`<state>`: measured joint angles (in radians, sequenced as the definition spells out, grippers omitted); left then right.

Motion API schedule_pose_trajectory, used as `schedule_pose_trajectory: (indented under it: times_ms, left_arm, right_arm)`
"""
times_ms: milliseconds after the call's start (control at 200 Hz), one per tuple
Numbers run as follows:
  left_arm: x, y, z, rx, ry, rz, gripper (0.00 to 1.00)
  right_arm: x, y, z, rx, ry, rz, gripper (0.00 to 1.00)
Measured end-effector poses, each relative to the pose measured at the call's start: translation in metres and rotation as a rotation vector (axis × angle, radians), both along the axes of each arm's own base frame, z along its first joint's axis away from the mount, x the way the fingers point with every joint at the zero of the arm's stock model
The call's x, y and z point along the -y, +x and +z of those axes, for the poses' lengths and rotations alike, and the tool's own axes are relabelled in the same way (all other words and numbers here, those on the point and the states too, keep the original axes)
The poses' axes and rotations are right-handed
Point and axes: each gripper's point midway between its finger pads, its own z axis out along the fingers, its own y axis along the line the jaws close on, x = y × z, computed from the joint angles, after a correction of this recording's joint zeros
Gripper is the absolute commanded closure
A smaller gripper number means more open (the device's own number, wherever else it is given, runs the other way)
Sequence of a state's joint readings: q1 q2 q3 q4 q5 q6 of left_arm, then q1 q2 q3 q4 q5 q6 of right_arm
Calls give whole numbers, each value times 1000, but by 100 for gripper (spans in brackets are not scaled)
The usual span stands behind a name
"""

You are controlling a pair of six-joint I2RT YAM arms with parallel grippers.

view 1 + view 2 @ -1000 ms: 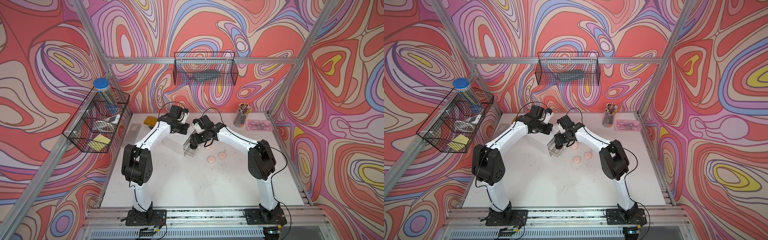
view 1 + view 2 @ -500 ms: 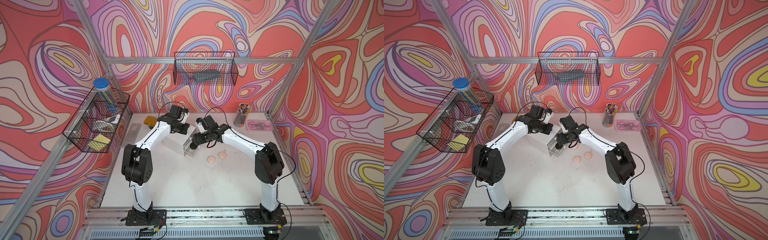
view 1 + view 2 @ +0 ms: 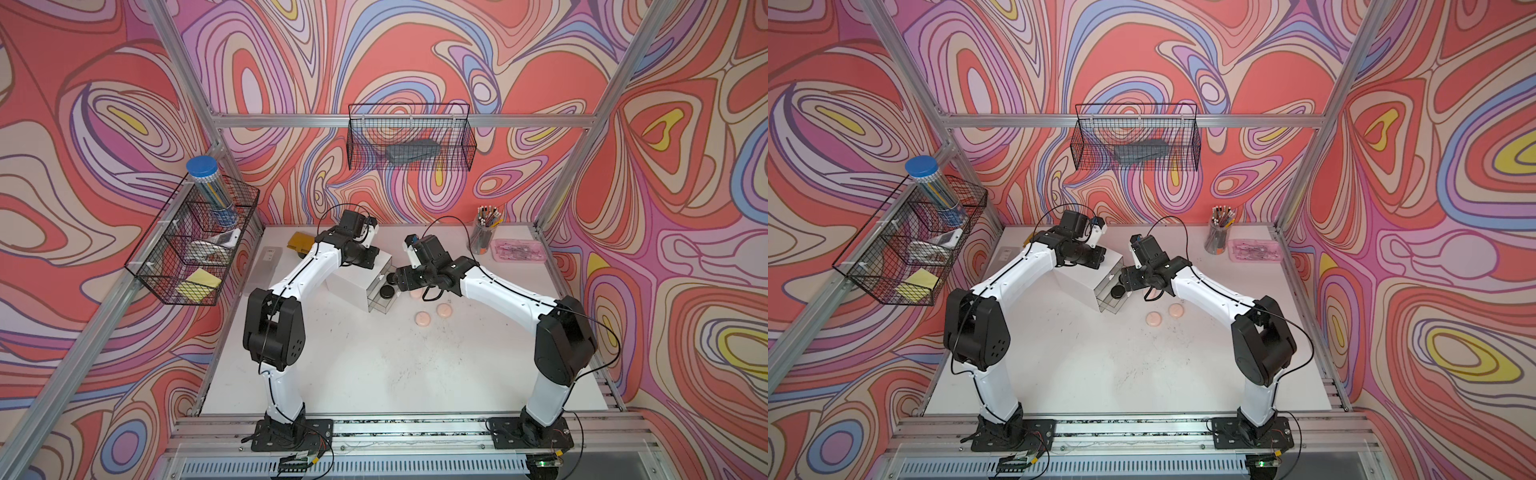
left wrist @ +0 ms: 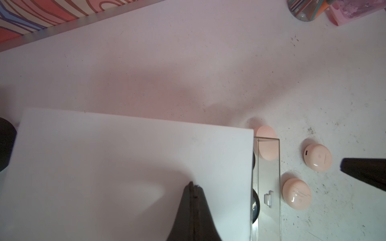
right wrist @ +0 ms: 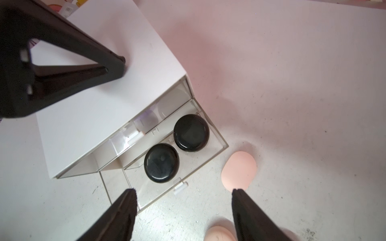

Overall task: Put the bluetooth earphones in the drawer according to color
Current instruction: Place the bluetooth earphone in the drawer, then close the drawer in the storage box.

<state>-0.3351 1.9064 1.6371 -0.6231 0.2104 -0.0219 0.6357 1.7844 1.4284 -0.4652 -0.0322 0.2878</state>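
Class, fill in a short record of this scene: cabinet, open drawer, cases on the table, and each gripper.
Cabinet: white, a drawer pulled out
Drawer contents: two black cases
Table: three pink cases beside the drawer
Left gripper: shut, tip on cabinet top
Right gripper: open, empty, above drawer front

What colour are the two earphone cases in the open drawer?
Black; the earphone cases show best in the right wrist view.

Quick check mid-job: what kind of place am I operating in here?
Most likely a staged robot test cell, not a real office: swirl-printed walls on an aluminium frame, the left arm and right arm bolted to a front rail, and desk props like a pencil cup and a wire basket.
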Motion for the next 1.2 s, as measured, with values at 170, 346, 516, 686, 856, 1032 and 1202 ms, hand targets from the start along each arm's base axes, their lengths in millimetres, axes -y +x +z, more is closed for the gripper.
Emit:
schedule_pose_trajectory:
  times_ms: [170,346,516,686,856,1032,1202]
  left_arm:
    - [0,0,0,0,0,0,100]
    - [0,0,0,0,0,0,100]
    - [0,0,0,0,0,0,100]
    - [0,0,0,0,0,0,100]
    - [0,0,0,0,0,0,100]
    - [0,0,0,0,1,0,100]
    - [0,0,0,-1,1,0,100]
  right_arm:
    - [13,-3,1,-27,103,-33,36]
    - [32,2,-20,-106,234,-86,57]
    - [31,-3,-30,-161,307,-93,74]
    - [16,-3,-24,-178,399,-65,91]
    - [8,-1,-41,-230,427,-66,100]
    - [8,-3,-61,-287,416,-82,100]
    - [1,3,-55,-282,438,-66,100]
